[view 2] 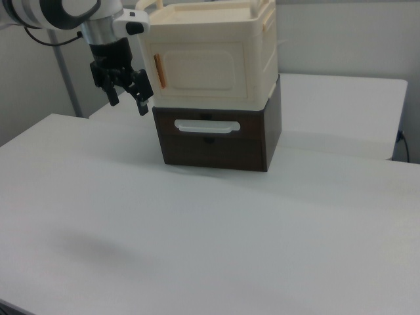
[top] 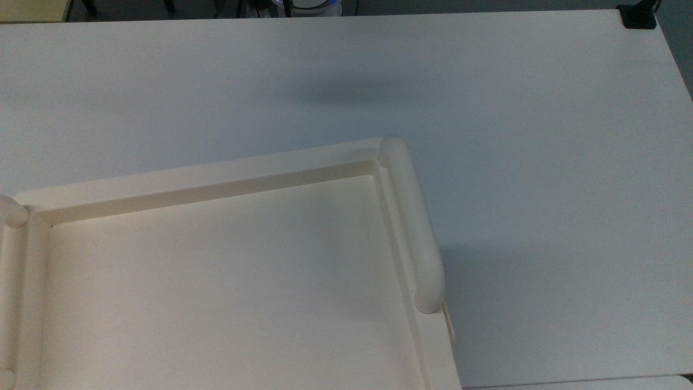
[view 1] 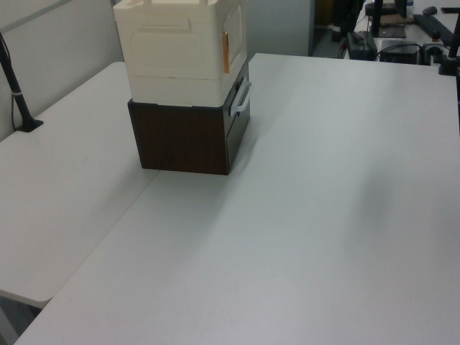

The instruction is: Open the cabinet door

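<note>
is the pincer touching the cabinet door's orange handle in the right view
No, the pincer hangs open beside the cream cabinet, to the right view's left of the orange handle on the cabinet door, with a gap between them.

I work over a plain white table (view 2: 197, 230), where a dark brown drawer unit (view 2: 216, 141) (a cream cabinet (view 2: 210, 59) stacked on it) stands directly on the surface.

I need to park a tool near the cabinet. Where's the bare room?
The table is bare in front of the dark drawer unit, across the right view's foreground. Crowded: the right view's left of the cabinet door, where the gripper hangs.
</note>
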`<move>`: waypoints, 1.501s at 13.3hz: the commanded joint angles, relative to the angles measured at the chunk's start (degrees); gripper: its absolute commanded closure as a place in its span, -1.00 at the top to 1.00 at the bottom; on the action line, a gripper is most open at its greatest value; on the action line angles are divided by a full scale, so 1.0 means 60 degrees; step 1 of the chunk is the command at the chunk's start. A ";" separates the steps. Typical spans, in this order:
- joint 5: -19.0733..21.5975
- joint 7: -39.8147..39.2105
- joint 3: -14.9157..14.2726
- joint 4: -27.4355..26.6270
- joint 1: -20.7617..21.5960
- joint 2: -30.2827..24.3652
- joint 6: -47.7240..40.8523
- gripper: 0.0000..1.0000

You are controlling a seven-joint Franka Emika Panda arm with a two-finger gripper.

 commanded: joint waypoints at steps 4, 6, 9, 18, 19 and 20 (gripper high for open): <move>0.0058 -0.1981 -0.0018 -0.0073 -0.0008 0.0076 0.0407 1.00; 0.0395 -0.1952 0.0025 0.0072 -0.0023 0.0207 0.0436 1.00; 0.0382 -0.1966 0.0171 0.0615 0.0036 0.0383 0.0567 0.90; 0.0440 -0.1527 0.0685 0.0630 0.0533 0.1481 0.5500 0.00; 0.0469 -0.1512 0.0685 0.0630 0.0577 0.1613 0.6041 -0.18; 0.0484 -0.1512 0.0685 0.0630 0.0592 0.1657 0.6308 -0.23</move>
